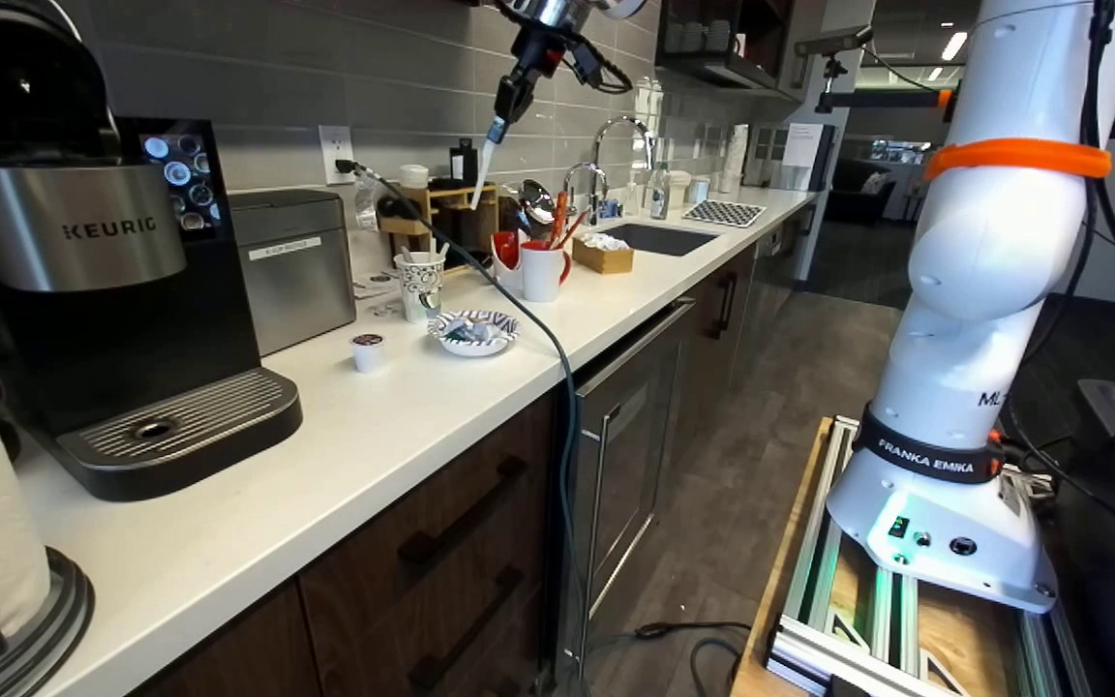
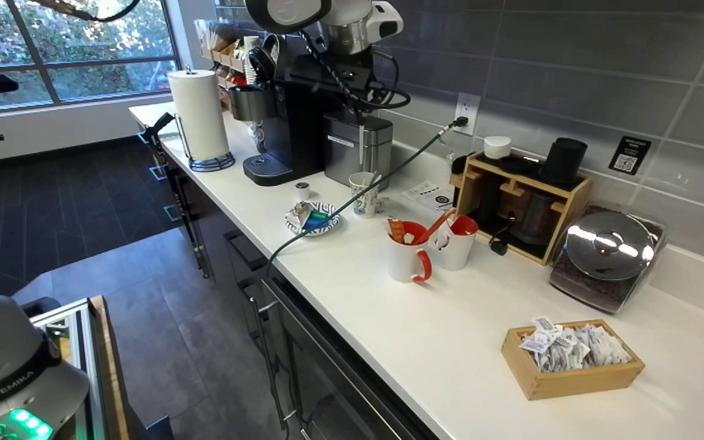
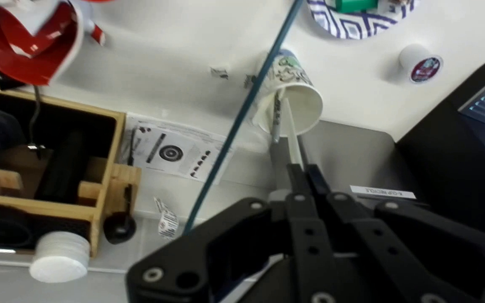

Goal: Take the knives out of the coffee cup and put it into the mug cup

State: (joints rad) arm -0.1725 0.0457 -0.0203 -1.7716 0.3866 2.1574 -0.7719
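Observation:
My gripper (image 1: 497, 132) is shut on a thin white knife (image 1: 483, 176), which hangs down from the fingertips (image 3: 304, 169). The knife also shows in an exterior view (image 2: 362, 144) and in the wrist view (image 3: 292, 130). Its lower end is above the rim of the patterned paper coffee cup (image 1: 421, 290), which also shows upright in an exterior view (image 2: 364, 201). Other thin utensils (image 3: 277, 115) stand in this cup. A white mug with red inside and a red handle (image 2: 406, 264) holds red items. A similar mug (image 2: 457, 252) stands behind it.
A dark cable (image 2: 352, 198) crosses the counter from the wall outlet, near the cup. A patterned plate with wrappers (image 1: 473, 347) and a small pod (image 1: 368, 354) lie nearby. A coffee machine (image 1: 132, 223), a metal box (image 1: 291, 266), a wooden organizer (image 2: 566, 214) and a packet box (image 2: 578, 382) stand around.

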